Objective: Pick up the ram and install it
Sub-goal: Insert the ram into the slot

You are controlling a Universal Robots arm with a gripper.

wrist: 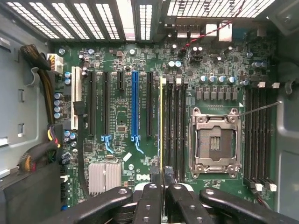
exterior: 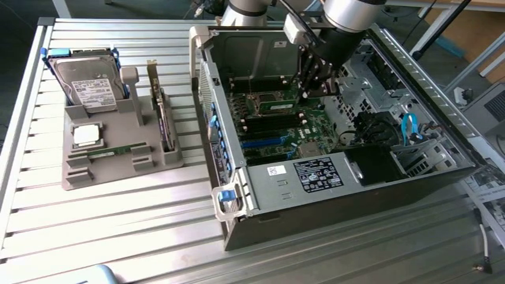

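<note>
The ram [wrist: 161,126], a thin green stick seen edge-on, was clamped between the gripper's [wrist: 162,187] black jaws, which stood almost together on it. It hung over the long black memory slots [wrist: 176,126], beside the square metal processor socket [wrist: 216,142]; whether it touched a slot could not be told. Around them spread the green motherboard [wrist: 119,119] with one blue slot [wrist: 135,105] and a ribbed silver heat sink [wrist: 105,176], all inside the open grey metal case [exterior: 316,198] on a slatted table [exterior: 118,225].
</note>
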